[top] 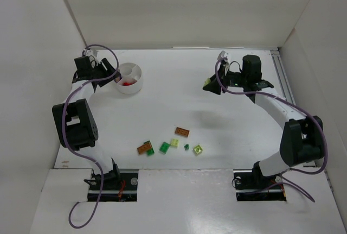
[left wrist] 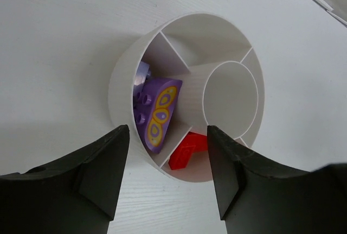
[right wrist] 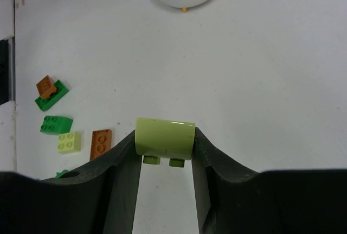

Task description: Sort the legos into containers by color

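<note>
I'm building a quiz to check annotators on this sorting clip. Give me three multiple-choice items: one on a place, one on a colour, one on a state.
1. Where does the red brick lie relative to the white dish?
A. outside it
B. in a wedge next to the lilac bricks
C. in its round centre

2. What colour is the brick between the right gripper's fingers?
A. orange
B. red
C. yellow-green

3. How is the left gripper?
A. open above the dish
B. shut on a lilac brick
C. shut on the dish's rim

Key:
1 B, the left wrist view shows the two in adjoining wedges.
2 C, seen clamped in the right wrist view.
3 A, its fingers stand apart with nothing between them.
</note>
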